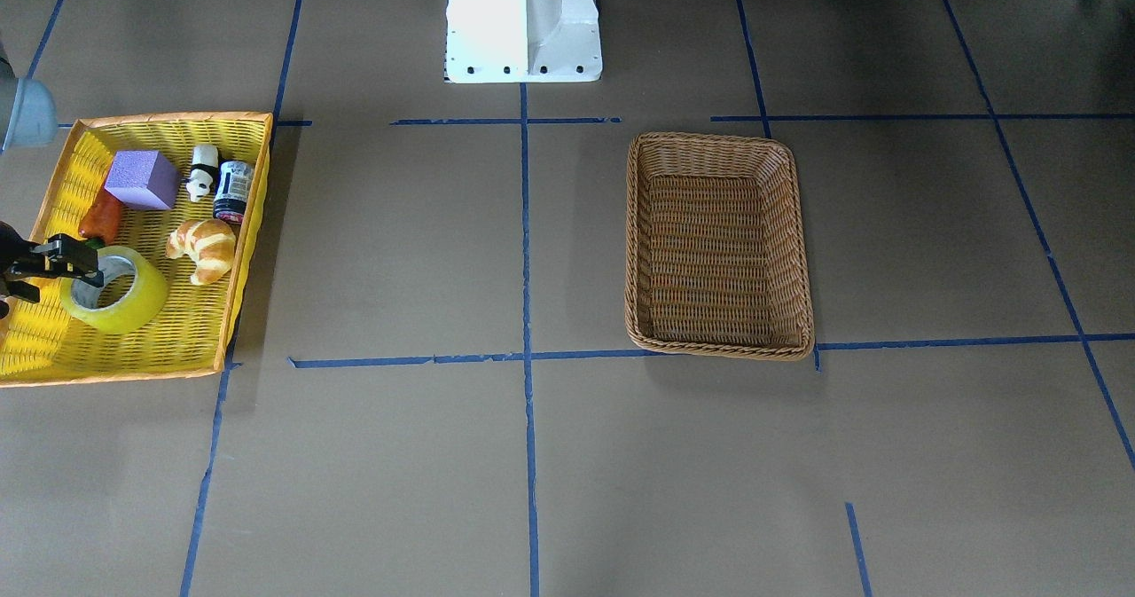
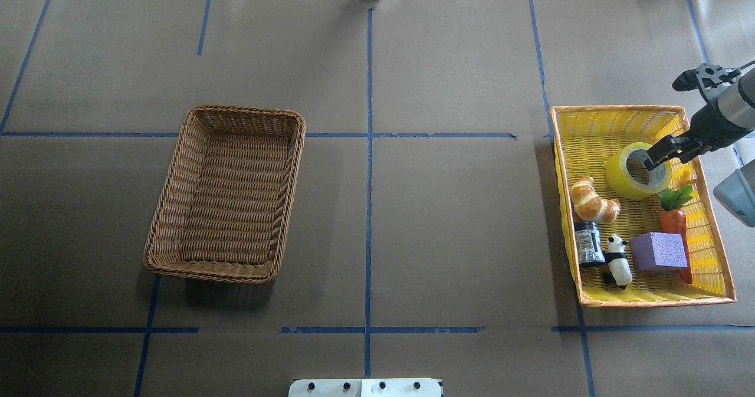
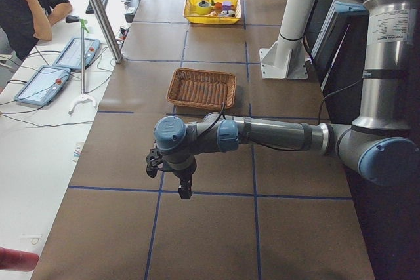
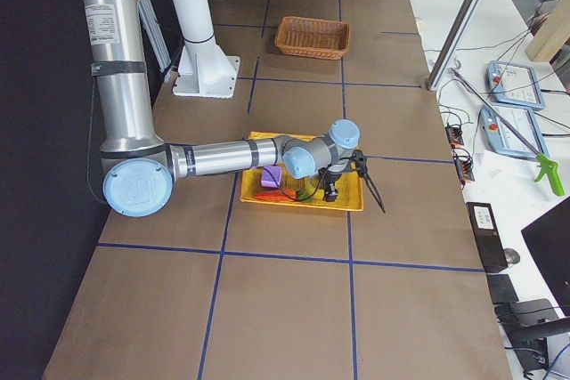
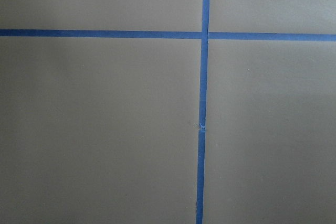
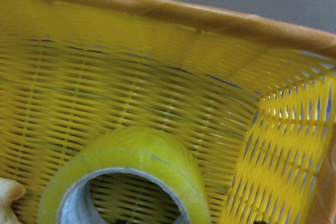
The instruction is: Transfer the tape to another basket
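right tool (image 2: 656,156) perhaps astride tape's (image 2: 624,183) rim

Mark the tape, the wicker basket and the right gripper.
tape (image 2: 619,182): overhead view, yellow outer wall of the roll.
basket (image 2: 227,208): overhead view, bare woven floor.
right gripper (image 2: 653,157): overhead view, midway between its fingertips, over the roll.
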{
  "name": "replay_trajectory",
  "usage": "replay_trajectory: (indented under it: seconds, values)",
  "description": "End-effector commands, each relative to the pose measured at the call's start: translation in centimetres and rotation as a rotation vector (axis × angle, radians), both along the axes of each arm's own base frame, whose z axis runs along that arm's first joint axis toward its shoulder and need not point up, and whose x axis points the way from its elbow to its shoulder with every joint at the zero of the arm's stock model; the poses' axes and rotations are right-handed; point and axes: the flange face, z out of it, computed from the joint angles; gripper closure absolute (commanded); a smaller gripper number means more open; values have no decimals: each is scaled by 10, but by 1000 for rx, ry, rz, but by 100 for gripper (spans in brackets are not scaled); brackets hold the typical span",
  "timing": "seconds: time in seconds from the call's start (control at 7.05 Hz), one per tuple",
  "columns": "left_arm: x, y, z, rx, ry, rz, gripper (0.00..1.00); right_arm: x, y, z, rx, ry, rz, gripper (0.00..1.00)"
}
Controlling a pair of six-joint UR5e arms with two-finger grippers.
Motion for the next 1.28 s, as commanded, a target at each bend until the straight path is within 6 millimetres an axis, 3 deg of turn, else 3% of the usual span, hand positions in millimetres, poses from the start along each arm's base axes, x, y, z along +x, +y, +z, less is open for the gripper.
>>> replay_trajectory:
  seconds: [0.0, 0.14, 0.28, 0.57, 0.71, 0.99, 1.13]
  values:
    - [0, -2, -1, 3, 1, 0, 0, -6, -1, 2, 1, 10, -6, 33]
    - [0, -1, 0, 1, 1, 0, 0, -7, 0, 6, -4, 13, -8, 56]
    - [0, -2, -1, 3, 1, 0, 0, -7, 0, 9, -8, 15, -11, 68]
    - [0, -2, -2, 5, 2, 1, 0, -8, -2, 4, -5, 10, -7, 100]
    - [0, -2, -2, 5, 4, 1, 0, -9, -5, -7, 20, -5, -15, 100]
    - [0, -2, -2, 24, 5, 7, 0, 24, -4, -79, 116, -95, 34, 100]
    - [2, 0, -5, 52, 53, -6, 0, 27, 2, -106, 104, -133, 67, 100]
